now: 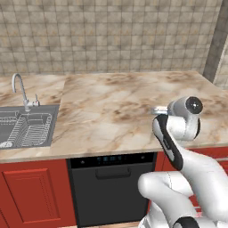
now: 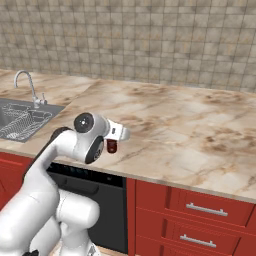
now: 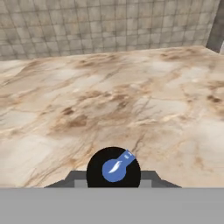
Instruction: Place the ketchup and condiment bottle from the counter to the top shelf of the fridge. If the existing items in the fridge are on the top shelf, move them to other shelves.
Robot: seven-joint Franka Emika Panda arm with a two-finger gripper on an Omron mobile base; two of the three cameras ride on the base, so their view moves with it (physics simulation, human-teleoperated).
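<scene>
My gripper (image 3: 113, 176) is shut on the condiment bottle (image 3: 113, 168), whose round black part with a blue mark sits between the grey fingers (image 3: 75, 176) at the bottom of the hand view. In the right base view the bottle (image 2: 111, 145) shows as a small dark red shape under the hand, held just above the front part of the marbled counter (image 2: 190, 135). The hand points level across the counter (image 3: 109, 100) toward the tiled wall. The ketchup, the fridge with its top shelf, and the existing items are out of view.
A steel sink (image 1: 26, 127) with a dish rack and a curved tap (image 1: 20, 89) lies at the counter's left end. Below the counter are a black appliance (image 1: 111, 187) and red cabinet fronts with drawers (image 2: 200, 215). A tiled wall (image 1: 111, 35) backs the counter.
</scene>
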